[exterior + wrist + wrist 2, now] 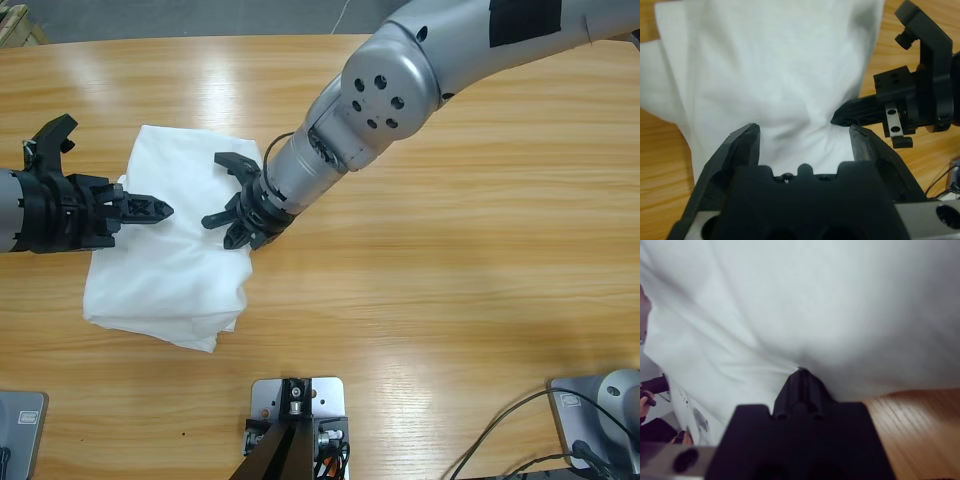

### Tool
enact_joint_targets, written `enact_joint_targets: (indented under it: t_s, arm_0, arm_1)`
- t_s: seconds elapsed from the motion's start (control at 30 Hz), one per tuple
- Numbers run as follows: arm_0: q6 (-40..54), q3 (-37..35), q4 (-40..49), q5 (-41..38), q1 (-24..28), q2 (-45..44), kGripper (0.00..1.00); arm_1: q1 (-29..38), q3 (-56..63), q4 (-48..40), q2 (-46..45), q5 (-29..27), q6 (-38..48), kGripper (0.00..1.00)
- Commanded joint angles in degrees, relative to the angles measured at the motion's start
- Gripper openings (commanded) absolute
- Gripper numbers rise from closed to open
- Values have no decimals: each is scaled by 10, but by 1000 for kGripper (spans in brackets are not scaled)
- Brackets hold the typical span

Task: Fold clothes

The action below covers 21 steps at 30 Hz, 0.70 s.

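Observation:
A white T-shirt (180, 260) lies partly folded and rumpled on the left half of the wooden table (450, 250). My right gripper (160, 210) reaches down from the upper right on a large silver arm, shut on a pinch of the shirt's cloth near its right edge. The right wrist view shows the cloth (815, 305) puckering at that gripper's (801, 372) tip. My left gripper (232, 205) comes in from the left edge and stands open over the shirt. In the left wrist view the shirt (775, 65) fills the frame beyond the open left gripper (805, 132), and the right gripper (840, 116) points in from the right.
Bare wood stretches across the right half of the table and along the front. Black cables (520, 440) lie at the bottom right corner. The table's far edge (200, 38) runs along the top, with grey floor beyond.

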Motion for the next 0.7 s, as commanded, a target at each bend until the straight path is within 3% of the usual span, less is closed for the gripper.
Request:
enact_joint_targets:
  t_s: [0.03, 0.17, 0.37, 0.5, 0.7]
  arm_0:
    - [-11, 23, 7, 10, 2, -21, 0]
    - [-11, 37, 8, 10, 2, -33, 0]
    - [40, -15, 44, 10, 2, -19, 0]
    - [71, -66, 83, 15, 2, 39, 0]
    - [136, -177, 166, 15, -3, 147, 0]
  arm_1:
    - [23, 17, -42, 22, -11, 23, 0]
    - [23, -16, -11, -73, -27, 28, 0]
    - [23, -48, 130, -248, -115, 16, 13]
    - [14, -44, 203, -244, -159, -10, 0]
    - [-22, -39, 206, -208, -164, -16, 0]
